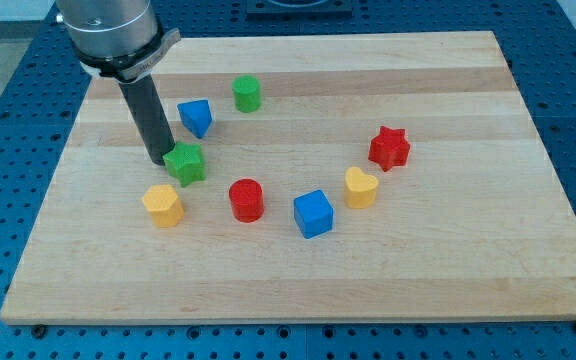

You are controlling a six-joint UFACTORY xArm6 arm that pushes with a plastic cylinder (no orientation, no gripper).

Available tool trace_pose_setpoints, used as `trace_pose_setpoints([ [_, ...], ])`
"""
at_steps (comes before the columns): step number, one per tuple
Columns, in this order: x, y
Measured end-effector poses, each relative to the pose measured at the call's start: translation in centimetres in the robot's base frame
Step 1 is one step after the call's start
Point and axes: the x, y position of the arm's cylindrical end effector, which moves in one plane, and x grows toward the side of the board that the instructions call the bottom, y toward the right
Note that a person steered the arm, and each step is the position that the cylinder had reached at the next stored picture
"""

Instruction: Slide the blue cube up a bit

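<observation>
The blue cube lies on the wooden board at the lower middle, between a red cylinder on its left and a yellow heart-shaped block on its upper right. My tip rests on the board at the view's left, touching the left side of a green star block. The tip is far to the left of the blue cube and a little above it.
A second blue block, wedge-like, sits just above and right of the tip. A green cylinder is further up. A yellow block lies below the tip. A red star sits at the right.
</observation>
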Motion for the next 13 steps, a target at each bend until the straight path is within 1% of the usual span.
trace_pose_setpoints([
  [2,-0.4,-0.9],
  [3,-2.7,-3.3],
  [4,-7.1,-3.6],
  [5,-8.1,-3.6],
  [6,-8.1,-3.6],
  [7,-8.0,-5.9],
  [8,-4.9,-9.8],
  [9,1.3,-12.2],
  [10,8.4,-13.2],
  [11,14.9,-10.1],
  [12,19.2,-2.1],
  [13,19.3,2.7],
])
